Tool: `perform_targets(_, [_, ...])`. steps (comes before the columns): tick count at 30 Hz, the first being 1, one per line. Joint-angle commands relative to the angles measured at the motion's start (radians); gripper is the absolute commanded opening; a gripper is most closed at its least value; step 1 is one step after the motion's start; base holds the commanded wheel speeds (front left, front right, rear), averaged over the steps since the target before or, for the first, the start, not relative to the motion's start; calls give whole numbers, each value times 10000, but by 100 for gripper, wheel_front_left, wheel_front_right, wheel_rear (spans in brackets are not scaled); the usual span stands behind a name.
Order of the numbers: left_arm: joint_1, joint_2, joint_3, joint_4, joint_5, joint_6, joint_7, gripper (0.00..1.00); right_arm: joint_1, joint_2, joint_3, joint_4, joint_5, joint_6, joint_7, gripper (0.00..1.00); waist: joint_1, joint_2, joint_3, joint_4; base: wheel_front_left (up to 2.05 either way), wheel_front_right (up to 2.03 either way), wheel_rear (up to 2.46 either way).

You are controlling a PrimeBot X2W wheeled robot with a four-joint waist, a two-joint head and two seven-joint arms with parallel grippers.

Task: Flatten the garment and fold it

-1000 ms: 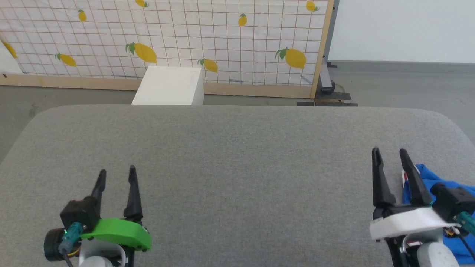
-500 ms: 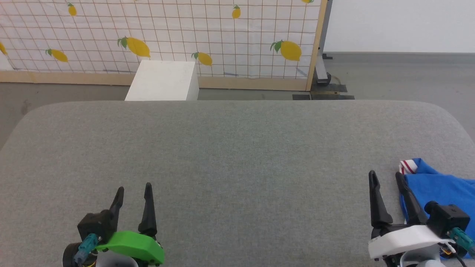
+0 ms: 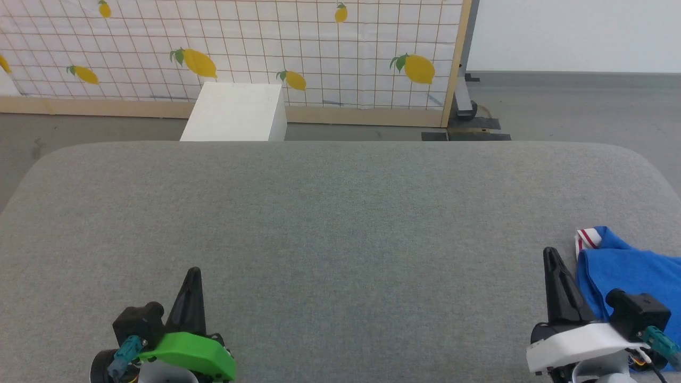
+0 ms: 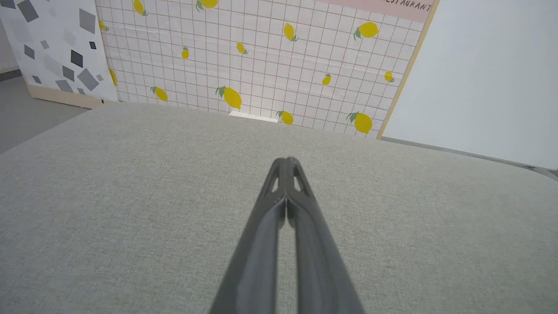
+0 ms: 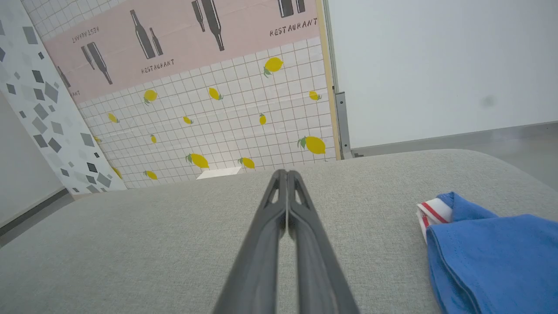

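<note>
The garment point(image 3: 628, 271), a bright blue jersey with a white, red-striped edge point(image 3: 587, 236), lies folded at the near right of the grey table point(image 3: 340, 213). It also shows in the right wrist view as a blue fold point(image 5: 492, 248) to the right of the fingers. My right gripper point(image 3: 549, 252) is shut on nothing, just left of the garment, its tip point(image 5: 286, 173) pointing across bare table. My left gripper point(image 3: 194, 272) is shut and empty at the near left, fingers pressed together point(image 4: 287, 161) above bare table.
A white box point(image 3: 234, 111) stands on the floor behind the table's far edge. Behind it is a lemon-print grid panel point(image 3: 319, 48) with a wooden frame. Grey floor lies to the right of the panel.
Both grippers have gone from open to shut, with nothing between the fingers. The camera has tilted, and both grippers sit lower in the picture than a second ago.
</note>
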Motion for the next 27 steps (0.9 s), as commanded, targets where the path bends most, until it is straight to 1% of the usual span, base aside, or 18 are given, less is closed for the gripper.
perform_targets(1, [4,-21,14,-67,82,6,68,0,-2,0,14,-59,-65,0,57,0,0,0,6,-1,0,0,0])
perform_targets(27, [27,-145,128,-543,689,41,577,0,-15,1,97,-455,-610,-3,580,0,0,0,111,-20,0,0,0])
